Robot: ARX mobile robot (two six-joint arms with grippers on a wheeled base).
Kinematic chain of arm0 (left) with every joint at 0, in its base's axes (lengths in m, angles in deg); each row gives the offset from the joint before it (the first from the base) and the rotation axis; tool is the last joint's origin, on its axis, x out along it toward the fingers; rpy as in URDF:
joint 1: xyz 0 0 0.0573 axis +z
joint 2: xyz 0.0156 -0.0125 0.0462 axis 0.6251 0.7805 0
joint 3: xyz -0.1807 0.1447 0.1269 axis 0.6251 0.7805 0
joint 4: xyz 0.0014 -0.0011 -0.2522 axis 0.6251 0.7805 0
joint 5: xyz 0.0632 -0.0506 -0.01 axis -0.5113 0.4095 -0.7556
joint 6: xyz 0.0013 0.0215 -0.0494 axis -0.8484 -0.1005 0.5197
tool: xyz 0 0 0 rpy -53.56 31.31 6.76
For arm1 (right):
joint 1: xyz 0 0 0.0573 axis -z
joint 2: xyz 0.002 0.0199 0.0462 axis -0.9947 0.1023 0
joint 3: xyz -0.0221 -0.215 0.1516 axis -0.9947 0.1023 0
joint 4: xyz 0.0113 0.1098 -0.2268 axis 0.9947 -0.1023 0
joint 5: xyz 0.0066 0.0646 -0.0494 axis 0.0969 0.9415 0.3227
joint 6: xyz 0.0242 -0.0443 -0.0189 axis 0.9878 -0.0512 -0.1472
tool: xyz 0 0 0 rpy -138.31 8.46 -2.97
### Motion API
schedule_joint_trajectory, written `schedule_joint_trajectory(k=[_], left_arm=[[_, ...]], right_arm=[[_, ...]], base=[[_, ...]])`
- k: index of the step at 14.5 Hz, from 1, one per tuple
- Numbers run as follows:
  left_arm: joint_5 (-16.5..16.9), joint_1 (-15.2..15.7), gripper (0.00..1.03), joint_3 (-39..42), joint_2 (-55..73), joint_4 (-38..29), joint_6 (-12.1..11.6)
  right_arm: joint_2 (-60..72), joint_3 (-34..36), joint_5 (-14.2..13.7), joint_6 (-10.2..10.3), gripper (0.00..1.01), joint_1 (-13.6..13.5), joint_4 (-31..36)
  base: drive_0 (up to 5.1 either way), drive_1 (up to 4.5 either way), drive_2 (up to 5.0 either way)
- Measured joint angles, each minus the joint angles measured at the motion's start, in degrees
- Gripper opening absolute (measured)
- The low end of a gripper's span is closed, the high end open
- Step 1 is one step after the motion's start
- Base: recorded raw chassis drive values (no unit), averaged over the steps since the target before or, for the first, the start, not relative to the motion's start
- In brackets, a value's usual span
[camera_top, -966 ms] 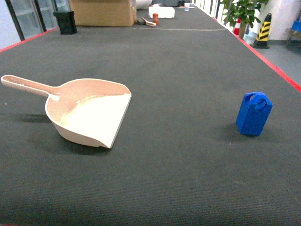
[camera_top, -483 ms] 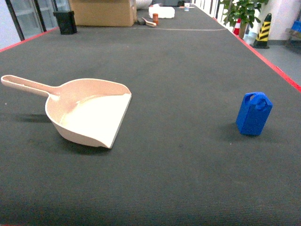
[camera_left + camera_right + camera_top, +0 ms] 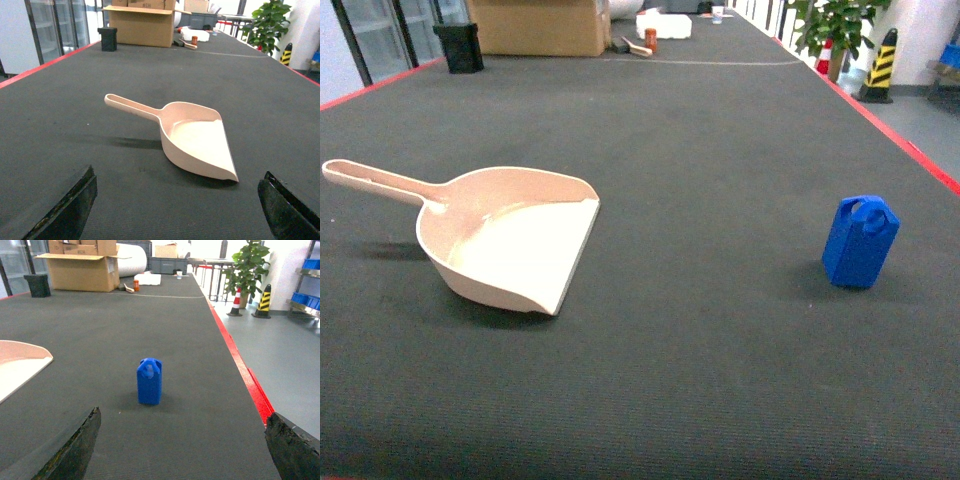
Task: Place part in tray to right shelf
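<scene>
Blue jerrycan part (image 3: 860,242) upright, right of head frame, well apart from beige dustpan tray (image 3: 505,240) at left. My left gripper (image 3: 175,210) and right gripper (image 3: 182,447): jaws wide, holding nothing.

No text, label, brand or number can be read anywhere

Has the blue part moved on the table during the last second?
No. In the head view the part stands at the same spot, closer to the table's red edge than to the tray.
</scene>
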Motion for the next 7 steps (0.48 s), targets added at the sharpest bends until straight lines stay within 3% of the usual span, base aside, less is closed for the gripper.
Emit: schedule_joint_trajectory(k=[7], left_arm=[[0.00,0.00,0.98,0.00,0.00,0.00,0.00]], right_arm=[[0.00,0.00,0.00,0.00,0.98,0.00,0.00]], base=[[0.0,0.00,0.0]])
